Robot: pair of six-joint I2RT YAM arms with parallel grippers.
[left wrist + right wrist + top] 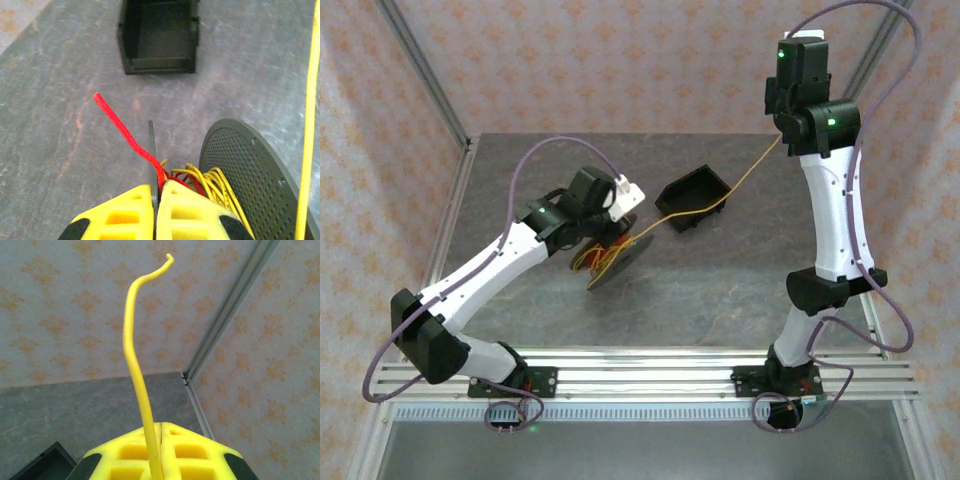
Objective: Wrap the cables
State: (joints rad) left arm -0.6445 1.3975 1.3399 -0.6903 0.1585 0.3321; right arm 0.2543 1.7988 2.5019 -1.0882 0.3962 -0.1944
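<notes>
The left gripper, low at centre-left of the overhead frame, was pinched shut on the thin rim of a dark spool, beside a red wire whose free end stuck out over the grey table. Just beside its fingers, several yellow turns lay bunched against a dark perforated disc, which was held tilted above the table. The right gripper, raised high at the upper right of the overhead frame, was closed tight on the yellow cable, with a short curved tail poking up past its fingertips. From there the cable sloped down in a long open run, crossing above the black bin to reach the disc. By the look of it, the wrapping was partly done: some loops sat gathered at the disc, but the long span between the two arms was not yet wound, and the red end hung loose. Whether the bin played any part could not be told.
</notes>
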